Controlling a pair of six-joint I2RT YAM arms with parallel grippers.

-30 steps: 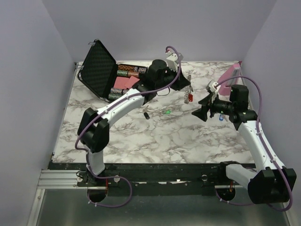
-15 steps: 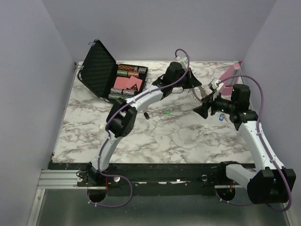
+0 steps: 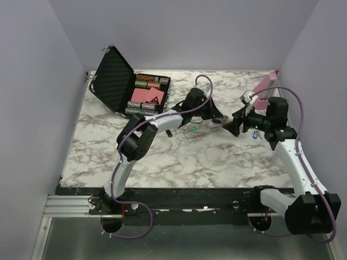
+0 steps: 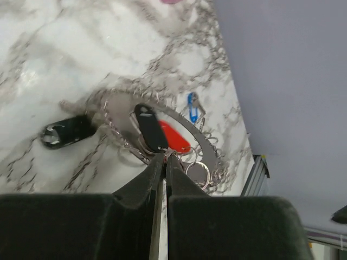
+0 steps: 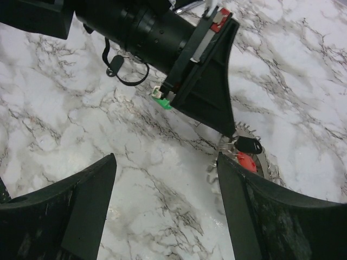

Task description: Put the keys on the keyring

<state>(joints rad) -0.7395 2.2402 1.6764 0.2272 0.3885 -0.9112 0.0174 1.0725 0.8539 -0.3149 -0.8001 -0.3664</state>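
Observation:
My left gripper (image 3: 217,120) is shut on the keyring (image 4: 212,153), a silvery chain loop with small rings. It holds the keyring low over the marble, where the chain shows in the right wrist view (image 5: 241,130). A black-headed key (image 4: 150,128) and a red-headed key (image 4: 176,138) hang at the pinch and also show in the right wrist view, black (image 5: 249,144) and red (image 5: 246,161). My right gripper (image 3: 235,125) is open and empty, just right of the left one, its right finger (image 5: 271,216) beside the ring. A green key (image 3: 193,129), a black key (image 3: 169,132) and a blue key (image 3: 254,135) lie loose on the table.
An open black case (image 3: 116,78) of poker chips stands at the back left. A pink stand (image 3: 265,88) is at the back right, behind my right arm. The blue key (image 4: 192,106) lies just beyond the chain. A blurred dark piece (image 4: 68,131) lies to the chain's left.
My left arm has swung forward and down from the back of the table, bringing the keyring low, close to my right gripper. The right arm has hardly moved.

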